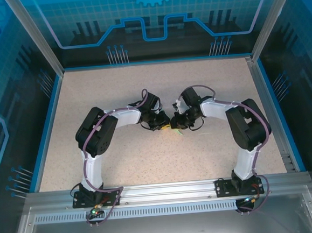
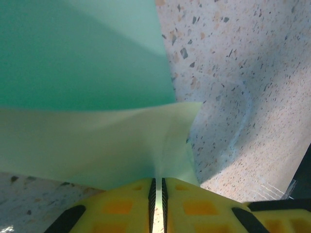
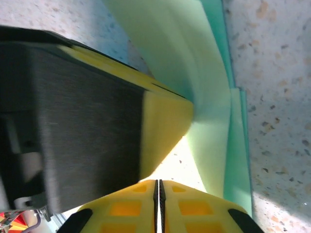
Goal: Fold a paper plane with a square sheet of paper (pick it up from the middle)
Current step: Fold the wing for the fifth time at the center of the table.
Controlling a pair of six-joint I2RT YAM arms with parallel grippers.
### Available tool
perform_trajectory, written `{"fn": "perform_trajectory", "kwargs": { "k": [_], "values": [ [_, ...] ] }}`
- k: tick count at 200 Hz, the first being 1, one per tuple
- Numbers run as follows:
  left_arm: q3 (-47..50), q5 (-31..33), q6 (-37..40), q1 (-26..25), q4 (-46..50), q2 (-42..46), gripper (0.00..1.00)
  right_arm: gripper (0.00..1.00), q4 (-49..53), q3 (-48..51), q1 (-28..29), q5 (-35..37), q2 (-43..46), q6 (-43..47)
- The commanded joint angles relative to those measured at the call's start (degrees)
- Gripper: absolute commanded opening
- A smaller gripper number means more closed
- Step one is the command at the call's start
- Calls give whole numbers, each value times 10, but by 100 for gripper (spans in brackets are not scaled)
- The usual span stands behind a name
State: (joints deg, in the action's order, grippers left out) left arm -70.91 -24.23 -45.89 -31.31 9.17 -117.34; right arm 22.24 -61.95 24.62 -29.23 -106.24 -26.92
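Note:
The square sheet of paper is folded into a slim mint-green shape, the paper plane (image 2: 97,141). My left gripper (image 2: 157,187) is still slightly open around it, and a pale fold runs down into the slit between the yellow fingers. In the right wrist view the paper plane (image 3: 214,97) rises in narrow layers just right of my right gripper (image 3: 157,187). That gripper's jaws are nearly shut, with nothing seen between them. From above, the left gripper (image 1: 164,122) and right gripper (image 1: 177,121) meet tip to tip at mid-table. They hide nearly all of the paper plane (image 1: 175,128).
The speckled beige table (image 1: 149,165) has a blue rim and clear enclosure walls (image 1: 42,44) on three sides. An aluminium rail (image 1: 162,190) at the near edge carries both arm bases. The left gripper's yellow finger (image 3: 165,121) stands close by the right gripper.

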Motion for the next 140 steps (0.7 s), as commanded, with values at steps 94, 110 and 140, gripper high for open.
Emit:
{"fn": "perform_trajectory", "kwargs": {
  "k": [94,110,140],
  "values": [
    [-11,35,17,-1,52,-23,15,10,69,7,1,53,-24,27],
    [-12,36,17,0,55,-23,15,9,74,9,0,64,-25,27],
    [-14,43,19,0,63,-25,15,8,80,10,-2,74,-26,28]
  ]
}}
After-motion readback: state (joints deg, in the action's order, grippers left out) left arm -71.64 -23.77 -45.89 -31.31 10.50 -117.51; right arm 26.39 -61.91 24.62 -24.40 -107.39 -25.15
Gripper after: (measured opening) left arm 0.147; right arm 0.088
